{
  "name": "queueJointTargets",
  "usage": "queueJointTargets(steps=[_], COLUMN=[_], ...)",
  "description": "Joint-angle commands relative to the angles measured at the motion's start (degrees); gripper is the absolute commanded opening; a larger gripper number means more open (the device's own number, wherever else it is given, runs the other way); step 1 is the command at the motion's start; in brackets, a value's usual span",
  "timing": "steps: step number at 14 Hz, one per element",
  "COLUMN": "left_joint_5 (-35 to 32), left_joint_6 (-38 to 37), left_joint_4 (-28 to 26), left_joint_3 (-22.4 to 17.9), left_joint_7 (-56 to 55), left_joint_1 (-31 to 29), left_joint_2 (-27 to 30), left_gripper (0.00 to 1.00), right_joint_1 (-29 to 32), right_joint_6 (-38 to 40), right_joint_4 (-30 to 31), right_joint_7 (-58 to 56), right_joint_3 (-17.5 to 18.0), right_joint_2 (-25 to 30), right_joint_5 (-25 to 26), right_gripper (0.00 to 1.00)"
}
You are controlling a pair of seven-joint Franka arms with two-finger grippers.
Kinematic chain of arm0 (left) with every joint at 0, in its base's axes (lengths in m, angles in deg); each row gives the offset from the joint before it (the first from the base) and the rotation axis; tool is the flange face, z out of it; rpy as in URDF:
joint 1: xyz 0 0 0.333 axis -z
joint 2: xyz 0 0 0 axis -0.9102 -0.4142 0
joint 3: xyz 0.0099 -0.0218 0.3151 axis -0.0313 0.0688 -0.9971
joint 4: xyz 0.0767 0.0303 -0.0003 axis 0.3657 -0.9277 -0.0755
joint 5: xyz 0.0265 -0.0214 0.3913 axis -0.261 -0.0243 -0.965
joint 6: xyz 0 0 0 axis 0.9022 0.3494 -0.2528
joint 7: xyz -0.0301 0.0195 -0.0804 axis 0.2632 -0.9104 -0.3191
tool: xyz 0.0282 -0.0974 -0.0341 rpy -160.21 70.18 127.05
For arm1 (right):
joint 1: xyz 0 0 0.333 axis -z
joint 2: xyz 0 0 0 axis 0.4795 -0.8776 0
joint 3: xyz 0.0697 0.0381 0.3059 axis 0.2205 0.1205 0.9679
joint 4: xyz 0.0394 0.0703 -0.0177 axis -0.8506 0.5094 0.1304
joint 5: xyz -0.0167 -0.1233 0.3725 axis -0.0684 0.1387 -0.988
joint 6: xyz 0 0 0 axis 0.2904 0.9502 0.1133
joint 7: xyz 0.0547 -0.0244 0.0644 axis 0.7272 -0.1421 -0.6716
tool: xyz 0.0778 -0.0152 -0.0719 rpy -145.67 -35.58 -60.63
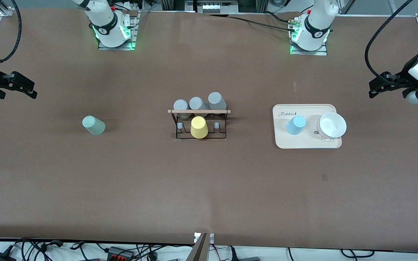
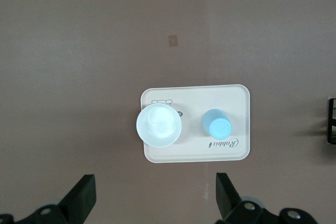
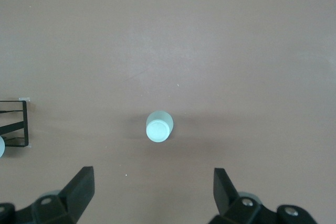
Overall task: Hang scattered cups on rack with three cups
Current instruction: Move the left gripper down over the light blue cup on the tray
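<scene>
At table centre in the front view stands the black wire rack (image 1: 199,125) with its wooden rod (image 1: 199,111) across the top. Three grey cups (image 1: 197,104) sit upturned on its pegs on the side toward the robot bases; a yellow cup (image 1: 199,127) sits upturned on a peg on the side nearer the camera. Two pegs either side of the yellow cup look free, probably meant for the loose cups. Sage green cup (image 1: 93,125) stands mouth-down on bare table toward the right arm's end, well apart from the rack. Light blue cup (image 1: 296,125) stands mouth-down on a beige tray (image 1: 281,141) toward the left arm's end, beside a white bowl (image 1: 332,125). Both cups already inverted, so a lift and carry may do. Right gripper (image 1: 13,87) hangs at its end of the table, left gripper (image 1: 385,84) at its own; each holds nothing.

Left wrist view: looking straight down on the tray (image 2: 231,150), with blue cup (image 2: 216,125) and bowl (image 2: 159,125) apart from each other. Left gripper's fingers (image 2: 81,198) are spread wide, nothing between them. High above the cup; posture reads as waiting or lining up.

Right wrist view: green cup (image 3: 159,127) alone on the table, roughly centred between the spread fingers (image 3: 79,187) of the right gripper, well below them. Rack corner (image 3: 14,124) shows at the edge. Nothing gripped yet; the hanging work is all ahead.
</scene>
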Motion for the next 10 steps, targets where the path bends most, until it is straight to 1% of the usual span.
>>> queueJointTargets(steps=[1, 6, 8, 9, 10], left_joint_5=[0.19, 0.19, 0.19, 0.19, 0.19], left_joint_6=[-0.42, -0.68, -2.08, -2.96, -4.27], left_joint_4=[0.38, 0.56, 0.56, 0.47, 1.43], left_joint_3=[0.55, 0.55, 0.55, 0.47, 0.47], left_joint_7=[-0.24, -0.24, -0.15, -0.24, 0.11], left_joint_1=[-0.30, -0.21, -0.21, -0.21, -0.64], left_joint_2=[0.43, -0.10, -0.45, -2.54, -3.26], left_gripper=[1.00, 1.00, 1.00, 1.00, 1.00], right_joint_1=[-0.06, 0.03, -0.06, -0.06, 0.03], right_joint_6=[0.79, 0.87, 0.78, 0.70, 0.70], right_joint_4=[0.27, -0.07, -0.07, -0.07, -0.07], right_joint_7=[0.08, 0.08, 0.08, 0.08, 0.08], right_joint_3=[0.04, -0.05, -0.05, 0.04, -0.04], right_joint_2=[1.21, 0.95, 0.86, 0.77, 0.77], right_joint_5=[0.54, 0.54, 0.54, 0.54, 0.54], right_gripper=[1.00, 1.00, 1.00, 1.00, 1.00])
